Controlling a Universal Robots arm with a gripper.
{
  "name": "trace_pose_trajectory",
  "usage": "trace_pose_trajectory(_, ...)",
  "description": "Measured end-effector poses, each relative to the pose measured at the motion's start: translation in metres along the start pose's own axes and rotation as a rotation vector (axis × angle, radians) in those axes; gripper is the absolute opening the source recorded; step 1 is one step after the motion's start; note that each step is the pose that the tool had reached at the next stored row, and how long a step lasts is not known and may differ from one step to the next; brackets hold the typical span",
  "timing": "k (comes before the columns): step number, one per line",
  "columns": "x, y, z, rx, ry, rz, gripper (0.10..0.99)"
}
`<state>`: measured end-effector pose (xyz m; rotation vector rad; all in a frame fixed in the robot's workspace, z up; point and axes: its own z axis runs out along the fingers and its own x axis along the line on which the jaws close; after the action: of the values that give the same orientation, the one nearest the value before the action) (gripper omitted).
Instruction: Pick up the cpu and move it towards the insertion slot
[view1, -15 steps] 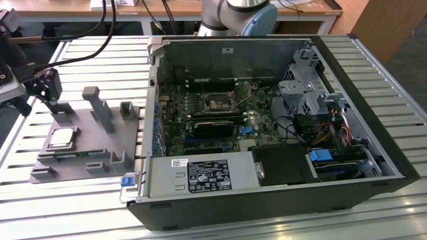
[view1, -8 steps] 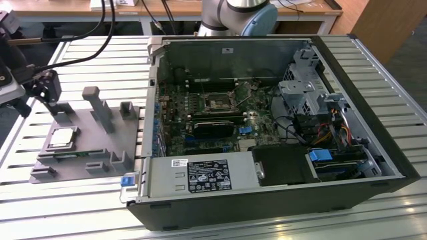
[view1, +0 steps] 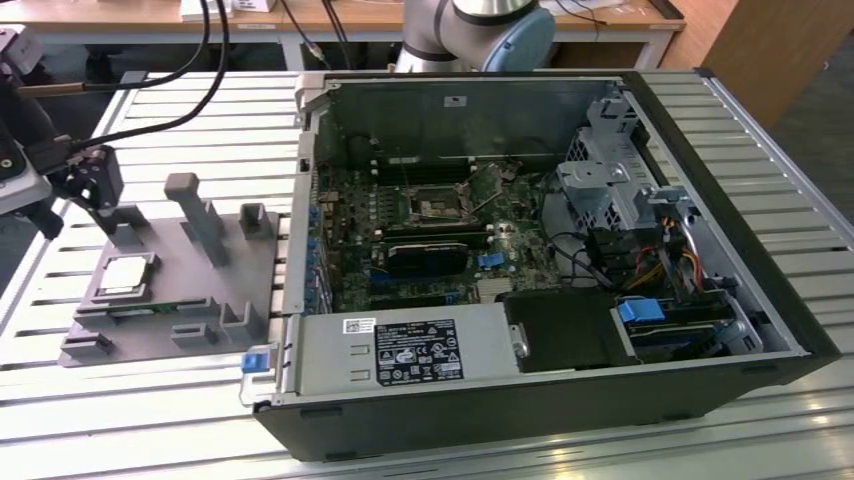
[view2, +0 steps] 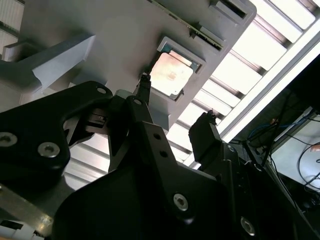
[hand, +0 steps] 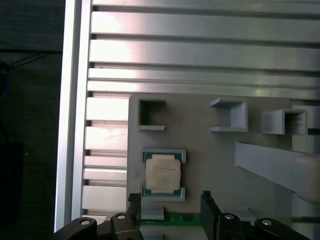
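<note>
The cpu (view1: 123, 277) is a flat silver square with a pale rim, lying in a shallow pocket of the grey fixture plate (view1: 160, 330) at the exterior view's left. It also shows in both wrist views (hand: 162, 173) (view2: 171, 75). My gripper (view1: 96, 195) hangs above the plate, a little beyond the cpu. Its black fingers (hand: 207, 202) stand open with nothing between them (view2: 175, 102). The insertion slot (view1: 438, 207) is a dark square socket with a metal frame on the green board inside the open computer case.
Grey upright blocks (view1: 200, 215) rise from the fixture plate between my gripper and the case. The case's side wall (view1: 300, 200) and power supply (view1: 400, 350) border the board. A green strip (hand: 170, 218) lies in the plate beside the cpu. Everything rests on a slatted metal table (view1: 134, 410).
</note>
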<state>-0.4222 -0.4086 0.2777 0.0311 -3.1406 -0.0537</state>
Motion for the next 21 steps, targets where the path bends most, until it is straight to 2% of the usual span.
trace_pose_trajectory(21,0.0002,-0.0004,0.0126,0.0,0.0,0.0,0.588)
